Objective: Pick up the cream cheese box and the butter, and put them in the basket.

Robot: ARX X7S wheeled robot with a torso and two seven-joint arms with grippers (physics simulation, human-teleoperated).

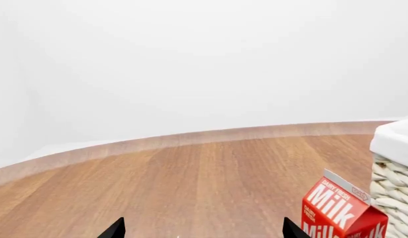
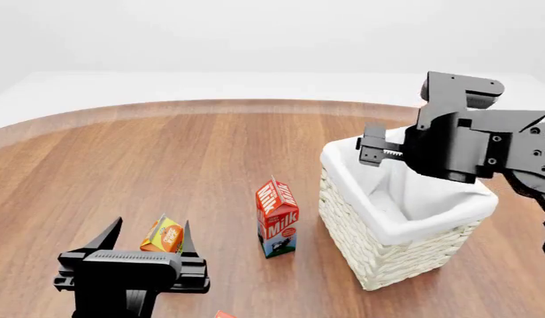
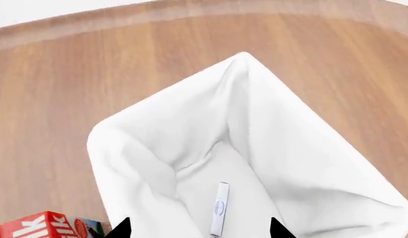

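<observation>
The white wicker basket (image 2: 388, 255) with a cloth liner stands at the right; its liner rim (image 3: 108, 144) fills the right wrist view. The cream cheese box (image 3: 219, 209), thin and white with blue marks, lies on the liner at the basket's bottom. My right gripper (image 2: 378, 149) hovers open and empty above the basket, its dark tips wide apart (image 3: 198, 229). My left gripper (image 2: 147, 228) is open and empty, low at the front left, its tips wide apart (image 1: 204, 230). An orange-red sliver (image 2: 222, 314) at the head view's bottom edge may be the butter; I cannot tell.
A red-and-white milk carton (image 2: 276, 218) stands just left of the basket and shows in the left wrist view (image 1: 340, 210) beside the wicker wall (image 1: 392, 183). An orange juice carton (image 2: 164, 236) stands just beyond my left gripper. The round wooden table (image 2: 166, 152) carries everything.
</observation>
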